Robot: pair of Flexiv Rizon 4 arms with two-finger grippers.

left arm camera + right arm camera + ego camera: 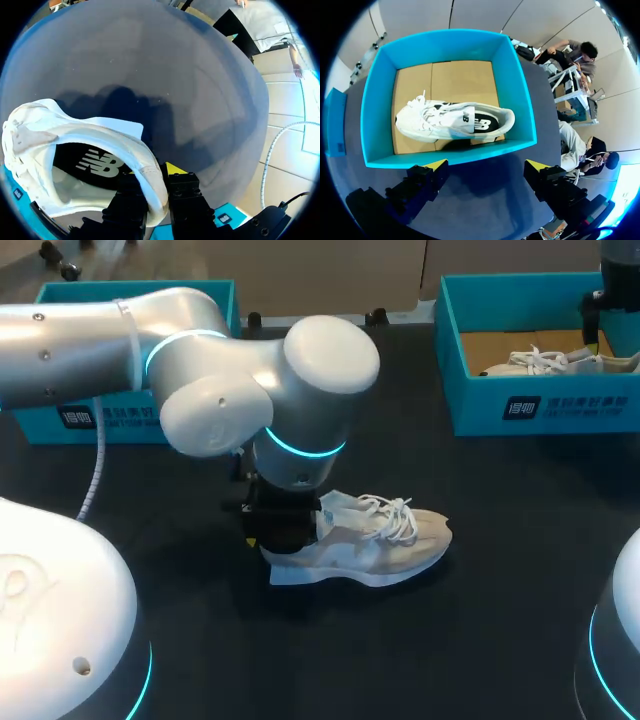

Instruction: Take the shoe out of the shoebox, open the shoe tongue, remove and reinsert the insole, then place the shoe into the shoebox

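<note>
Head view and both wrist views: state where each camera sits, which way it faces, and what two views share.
Head view: above and behind the robot, looking down on the table; left arm and right arm show.
Left wrist view: on the left wrist, facing along its fingers; left gripper shut on the beige shoe heel.
Right wrist view: on the right wrist, facing down into the shoebox holding a white shoe; right gripper open.
Shared: head and right wrist views show that shoebox and white shoe.
</note>
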